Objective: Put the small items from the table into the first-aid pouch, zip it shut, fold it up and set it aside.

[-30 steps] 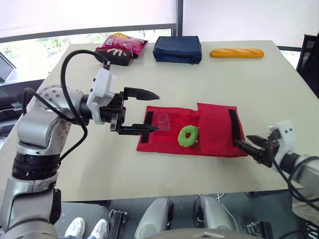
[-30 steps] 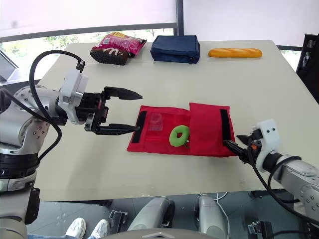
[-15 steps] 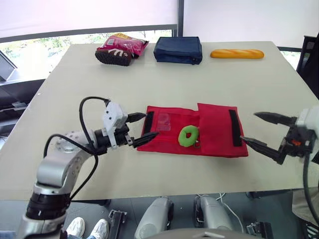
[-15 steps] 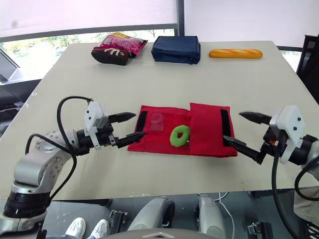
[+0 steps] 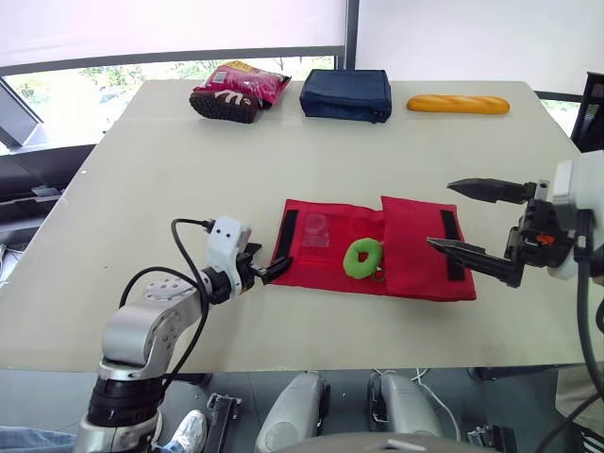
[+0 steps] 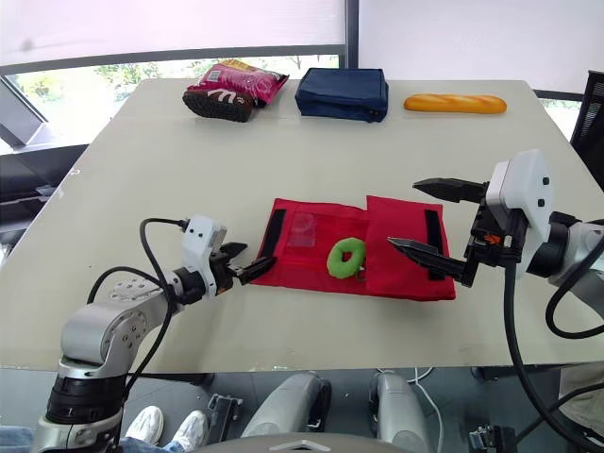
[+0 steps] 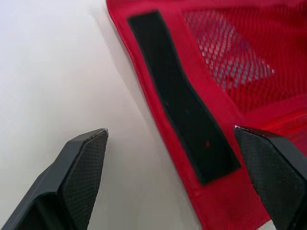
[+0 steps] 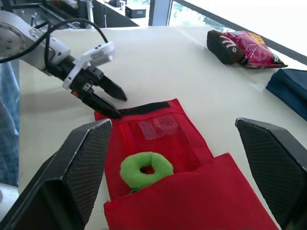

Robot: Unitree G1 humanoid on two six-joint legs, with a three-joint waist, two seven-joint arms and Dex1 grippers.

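Judging against the view of a second ago, the left gripper has been brought down from well above the table to the near left corner of the red first-aid pouch. The right gripper, then low and only partly open at the pouch's near right corner, has been raised, spread wide and carried inward over the pouch's right flap. The pouch itself has not been shifted. It is laid open and flat near the front edge of the table, with a green ring resting on its middle and a small clear packet seen behind its mesh pocket.

Printing can be made out on the pink snack bag at the far edge, but none of it can be read. A navy case and a bread roll are lined up beside it, well apart from the pouch.

The left gripper's fingers are held apart, one over bare table and the other over the pouch's corner, with the left black strip between them; nothing is gripped. The right gripper is held wide open and empty. Its lower finger is seen across the right black strip, but is well above it, not touching.
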